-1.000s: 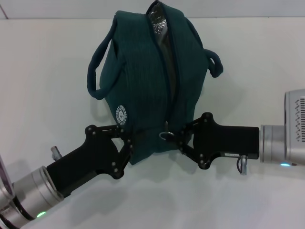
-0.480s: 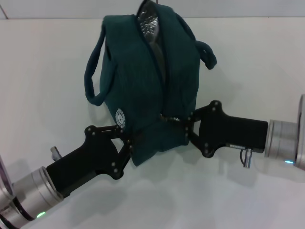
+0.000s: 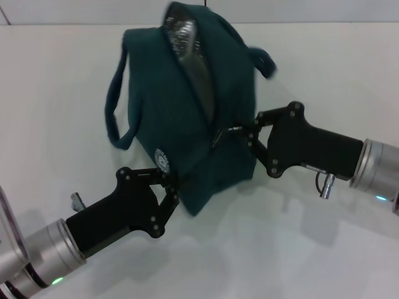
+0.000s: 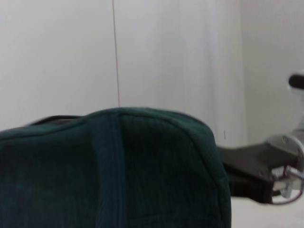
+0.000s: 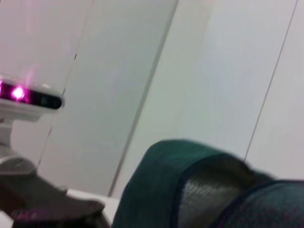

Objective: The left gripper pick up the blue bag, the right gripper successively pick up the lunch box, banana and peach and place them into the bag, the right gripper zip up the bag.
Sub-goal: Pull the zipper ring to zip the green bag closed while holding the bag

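A: Blue bag (image 3: 187, 118) first. Where is it?

B: Standing on the white table (image 3: 324, 81) and tilted, with the left claw (image 3: 173, 187) closed on its lower corner just below the round white logo (image 3: 163, 159).

A: And the right claw (image 3: 246, 134)?

B: Its fingers are pinched together at the zip pull (image 3: 219, 134), partway up the zipper line. Above that point the opening gapes and the silvery lining (image 3: 186, 34) shows; below it the seam looks closed.

A: The lunch box, banana, peach?

B: None visible on the table, so I judge they are inside already, though the pictures don't show the contents.

A: So what's left?

B: Zipping, I'd say. The upper stretch is open, so the pull must travel on toward the top end. The right wrist view shows that open mouth too.
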Action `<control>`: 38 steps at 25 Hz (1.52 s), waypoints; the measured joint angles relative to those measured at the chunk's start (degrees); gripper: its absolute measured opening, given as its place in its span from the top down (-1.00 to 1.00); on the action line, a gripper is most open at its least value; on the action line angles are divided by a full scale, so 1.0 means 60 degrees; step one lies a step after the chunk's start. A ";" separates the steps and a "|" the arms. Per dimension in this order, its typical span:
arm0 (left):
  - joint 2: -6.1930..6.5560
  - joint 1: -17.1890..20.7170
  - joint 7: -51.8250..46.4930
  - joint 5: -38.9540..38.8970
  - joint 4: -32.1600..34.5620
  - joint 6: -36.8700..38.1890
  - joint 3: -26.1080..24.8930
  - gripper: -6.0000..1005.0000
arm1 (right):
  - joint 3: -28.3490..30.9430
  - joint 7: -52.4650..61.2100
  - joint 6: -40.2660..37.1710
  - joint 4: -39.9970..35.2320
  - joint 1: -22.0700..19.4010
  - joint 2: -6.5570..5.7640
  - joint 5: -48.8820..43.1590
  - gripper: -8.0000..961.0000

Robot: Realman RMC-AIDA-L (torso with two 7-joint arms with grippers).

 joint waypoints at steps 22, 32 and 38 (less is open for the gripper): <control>-0.0062 -0.0369 -0.0023 0.0020 -0.0035 -0.0387 0.0612 0.84 | -0.0847 -0.1373 -0.0429 0.0100 0.0130 0.0000 0.1552 0.95; -0.0067 -0.0503 -0.0813 -0.1065 -0.0819 -0.0421 0.0562 0.40 | -0.1327 -0.1384 -0.0446 0.0096 0.0215 0.0000 0.1812 0.95; -0.0067 -0.0709 -0.1081 -0.1336 -0.1092 -0.0646 0.0558 -0.08 | -0.1479 -0.1417 -0.0466 0.0087 0.0172 0.0000 0.1913 0.95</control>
